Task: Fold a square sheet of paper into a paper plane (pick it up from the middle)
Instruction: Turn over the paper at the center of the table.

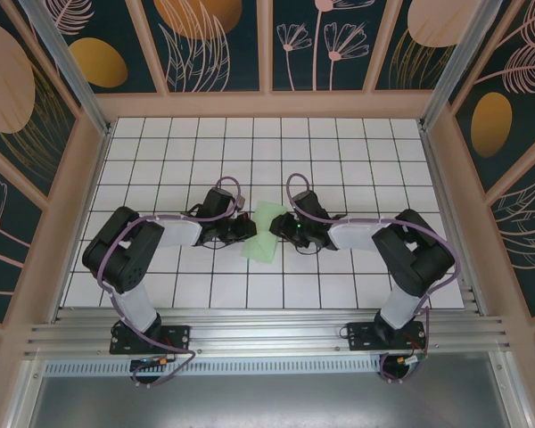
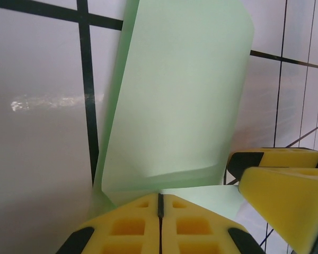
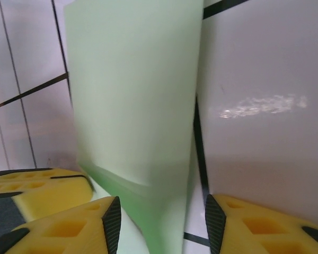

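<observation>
Two arms meet mid-way across the tiled table [image 1: 357, 143]. On the left, the left gripper [image 2: 159, 203] is clamped tight on the pale green sheet of paper [image 1: 266, 232], which curls upward; the right gripper [image 3: 161, 217] has its jaws apart, straddling the paper.

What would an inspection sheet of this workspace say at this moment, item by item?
Surface: white table with black grid lines.
Job's things: green paper sheet, curled up between the two arms.
Clutter: nothing seen.
Pincers: left pincer shut on the sheet's edge; right pincer open, the sheet between its jaws.
Cables: purple cables looped along both arms.
Surroundings: wooden frame, dark panels with plant patterns.
</observation>
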